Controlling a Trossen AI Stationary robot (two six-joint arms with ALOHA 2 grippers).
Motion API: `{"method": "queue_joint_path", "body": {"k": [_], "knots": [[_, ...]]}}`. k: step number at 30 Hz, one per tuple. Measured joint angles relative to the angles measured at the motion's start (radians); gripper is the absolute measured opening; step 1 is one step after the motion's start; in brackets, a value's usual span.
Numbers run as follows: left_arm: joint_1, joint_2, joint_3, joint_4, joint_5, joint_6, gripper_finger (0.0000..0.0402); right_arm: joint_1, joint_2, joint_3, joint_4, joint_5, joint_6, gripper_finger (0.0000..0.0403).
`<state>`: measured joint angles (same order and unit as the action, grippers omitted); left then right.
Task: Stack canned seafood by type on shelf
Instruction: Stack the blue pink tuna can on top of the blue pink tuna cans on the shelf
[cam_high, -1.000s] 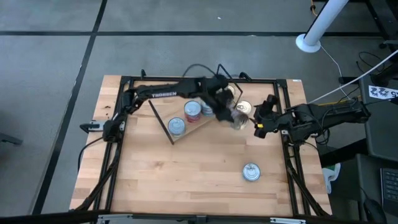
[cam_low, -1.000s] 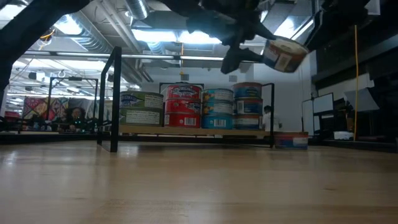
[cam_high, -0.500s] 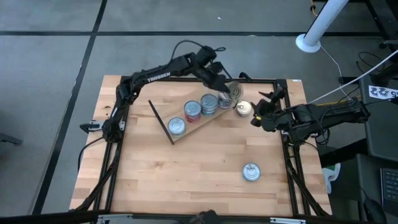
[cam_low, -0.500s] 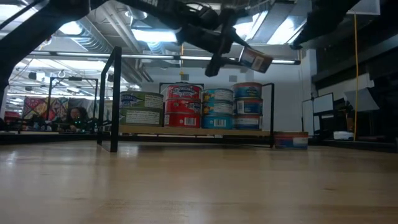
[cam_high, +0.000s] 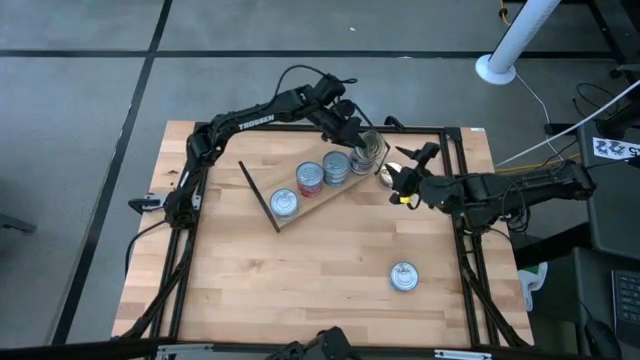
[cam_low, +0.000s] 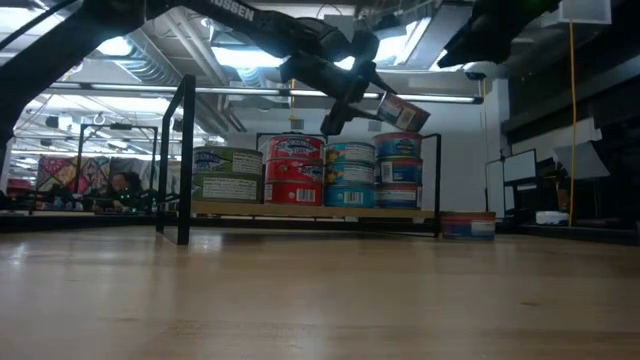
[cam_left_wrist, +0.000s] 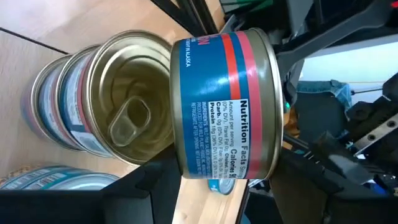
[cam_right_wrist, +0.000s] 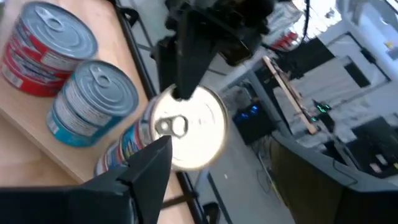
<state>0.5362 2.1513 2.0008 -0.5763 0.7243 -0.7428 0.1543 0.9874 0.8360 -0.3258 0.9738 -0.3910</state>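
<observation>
The shelf (cam_high: 300, 212), a light wood plank, lies slantwise on the table and carries stacks of canned seafood: green (cam_low: 228, 172), red (cam_low: 293, 170), teal (cam_low: 350, 170) and blue (cam_low: 398, 168). My left gripper (cam_high: 355, 135) holds a blue-and-red-labelled tin (cam_left_wrist: 227, 106), which hangs tilted just over the gold-lidded blue stack (cam_left_wrist: 127, 102) at the shelf's right end. My right gripper (cam_high: 403, 180) stands open off that end, above a gold-lidded tin (cam_high: 391, 174) resting on the table. Another tin (cam_high: 403, 276) sits near the front right. My left gripper pinches the tin between its two fingers, one finger (cam_right_wrist: 180, 68) lying across the gold lid (cam_right_wrist: 202, 124) and the other hidden behind the tin. The fingers slant down from the far left. The tin is lifted clear and tilted, its label (cam_low: 402, 110) facing the near side.
Black wire frame ends (cam_low: 183, 160) rise at both ends of the shelf. A black frame (cam_high: 462, 160) runs round the tabletop. Bare wood (cam_high: 300, 270) stretches in front of the shelf.
My left gripper has swung toward the table's far edge with the tin, rolling as it went, from beside the shelf's right end to over the blue stack, and has stayed at about the same height. My right gripper has tipped upward and edged toward the shelf.
</observation>
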Motion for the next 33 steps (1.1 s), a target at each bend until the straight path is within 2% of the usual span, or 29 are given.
{"method": "queue_joint_path", "body": {"k": [5, 14, 23, 33], "knots": [[0.001, 0.000, 0.000, 0.011, -0.001, 0.008, 0.0205, -0.101, 0.000, -0.006, 0.073, -0.162, -0.041, 0.0266], [0.000, 0.000, -0.002, 0.011, -0.007, 0.000, 0.0205, -0.291, 0.005, -0.006, 0.179, -0.348, -0.042, 0.0266], [0.000, 0.000, -0.002, 0.014, -0.061, -0.013, 0.0222, -0.434, 0.096, -0.006, 0.223, -0.470, -0.044, 0.0266], [-0.001, 0.000, -0.002, 0.014, -0.106, -0.015, 0.0238, -0.456, 0.162, -0.006, 0.264, -0.475, -0.068, 0.0266]]}}
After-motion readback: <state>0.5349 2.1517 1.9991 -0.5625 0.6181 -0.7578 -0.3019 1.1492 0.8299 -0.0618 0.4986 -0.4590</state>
